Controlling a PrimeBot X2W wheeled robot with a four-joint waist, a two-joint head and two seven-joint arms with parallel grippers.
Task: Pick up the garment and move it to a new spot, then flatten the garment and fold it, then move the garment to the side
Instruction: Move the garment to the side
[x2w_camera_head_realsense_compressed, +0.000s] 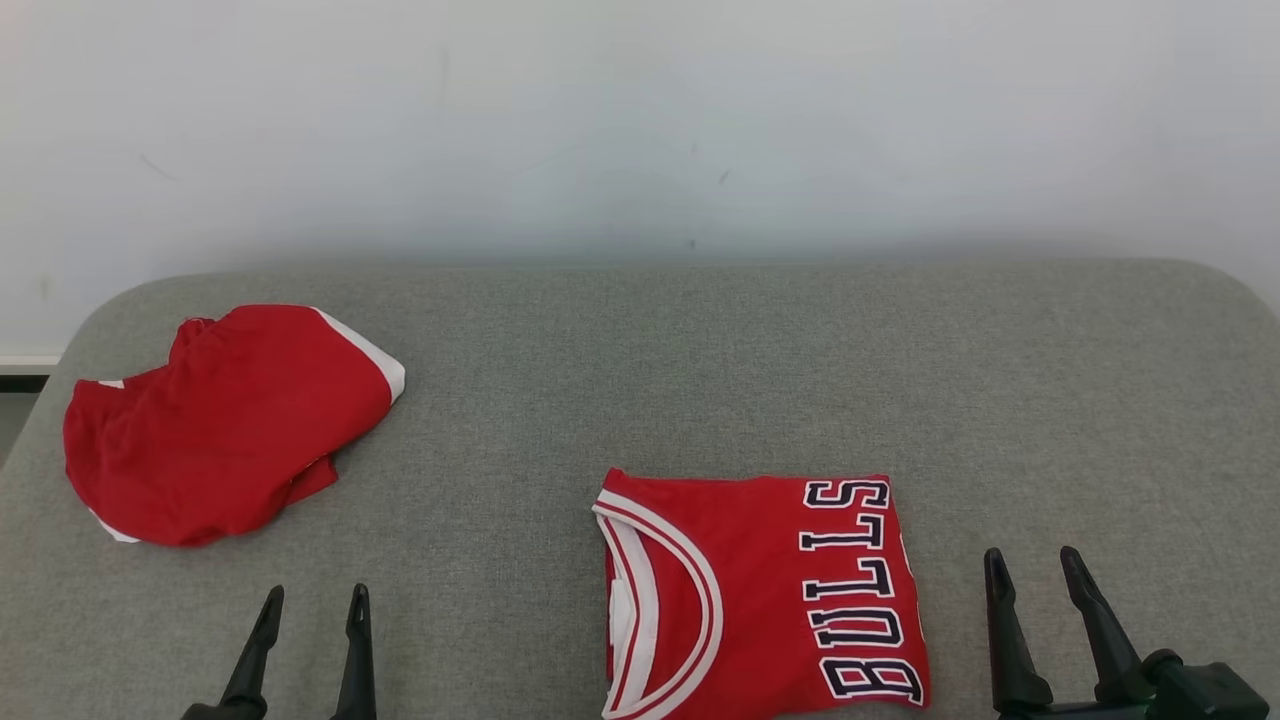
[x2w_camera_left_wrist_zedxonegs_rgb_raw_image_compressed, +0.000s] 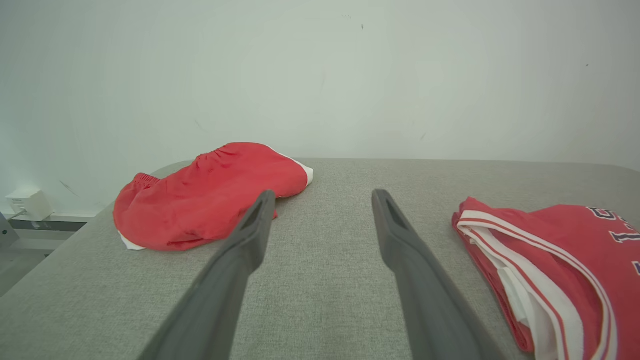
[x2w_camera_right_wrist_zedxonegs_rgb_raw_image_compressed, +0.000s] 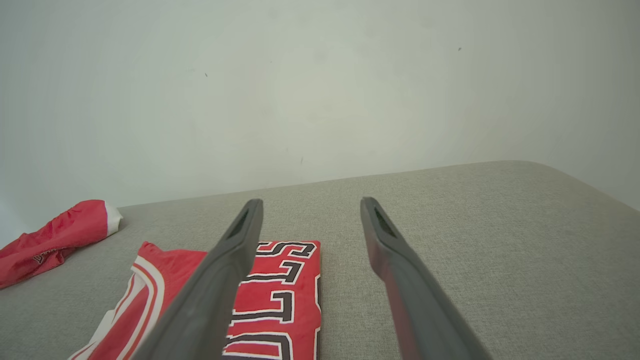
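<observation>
The folded red jersey (x2w_camera_head_realsense_compressed: 760, 590) lies near the front edge of the grey surface (x2w_camera_head_realsense_compressed: 700, 380), right of centre. Red shorts (x2w_camera_head_realsense_compressed: 230, 425) lie far left. The left hand (x2w_camera_head_realsense_compressed: 316, 595) and the right hand (x2w_camera_head_realsense_compressed: 1031, 555) are released and grasp nothing.

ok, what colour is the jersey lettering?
Lettering is dark, white-outlined, on the red jersey; clearest in head view.

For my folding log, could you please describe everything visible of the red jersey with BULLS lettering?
The thin red jersey lies folded into a flat rectangle on the grey fabric surface, near its front. Striped white and red trim curves down its left side; dark, white-outlined BULLS letters run along its right. Only the surface touches it.
</observation>
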